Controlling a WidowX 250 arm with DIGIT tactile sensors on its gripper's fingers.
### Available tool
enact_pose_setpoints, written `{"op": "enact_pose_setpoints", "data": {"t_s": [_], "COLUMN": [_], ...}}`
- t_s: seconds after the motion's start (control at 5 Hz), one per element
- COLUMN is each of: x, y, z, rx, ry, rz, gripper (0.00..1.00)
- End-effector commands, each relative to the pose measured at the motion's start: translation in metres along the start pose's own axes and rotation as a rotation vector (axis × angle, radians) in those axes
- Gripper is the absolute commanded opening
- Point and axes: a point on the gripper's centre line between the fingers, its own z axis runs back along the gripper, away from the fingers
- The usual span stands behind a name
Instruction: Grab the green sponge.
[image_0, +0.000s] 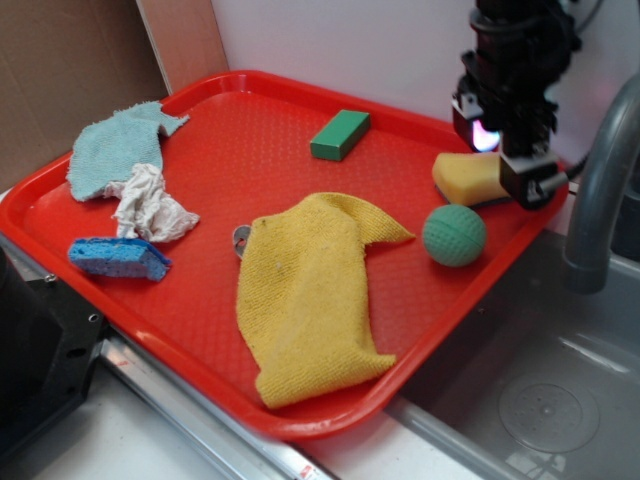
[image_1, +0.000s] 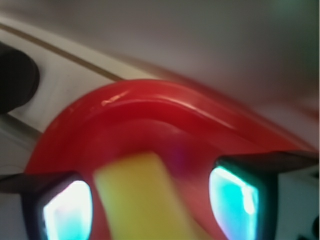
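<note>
The green sponge (image_0: 340, 134) is a small rectangular block lying flat near the far edge of the red tray (image_0: 250, 100). My gripper (image_0: 497, 152) hangs at the tray's far right corner, well to the right of the green sponge. It is open. In the blurred wrist view my gripper (image_1: 150, 204) straddles a yellow sponge (image_1: 137, 200), with a gap on each side of it. The lit fingertips (image_1: 235, 197) glow cyan. The green sponge does not show in the wrist view.
The yellow sponge (image_0: 468, 176) lies under the gripper, with a green ball (image_0: 453, 235) just in front. A yellow cloth (image_0: 310, 290), blue sponge (image_0: 118, 257), white rag (image_0: 150, 208) and light blue cloth (image_0: 115, 150) lie on the tray. A grey faucet (image_0: 600, 190) and sink (image_0: 530, 390) stand at right.
</note>
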Motion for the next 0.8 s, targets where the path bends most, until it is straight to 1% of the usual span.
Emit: {"op": "enact_pose_setpoints", "data": {"t_s": [0.0,0.2,0.4,0.6], "x": [-0.005,-0.039,-0.063,-0.087], "y": [-0.013,-0.021,-0.013,-0.003], "z": [0.034,0.059,0.065,0.102], "rx": [0.005,0.044,0.045,0.078], "ry": [-0.067,-0.092,-0.091,-0.143], "rz": [-0.039,-0.005,0.099,0.25], "gripper": [0.17,0.0,0.0,0.0]}}
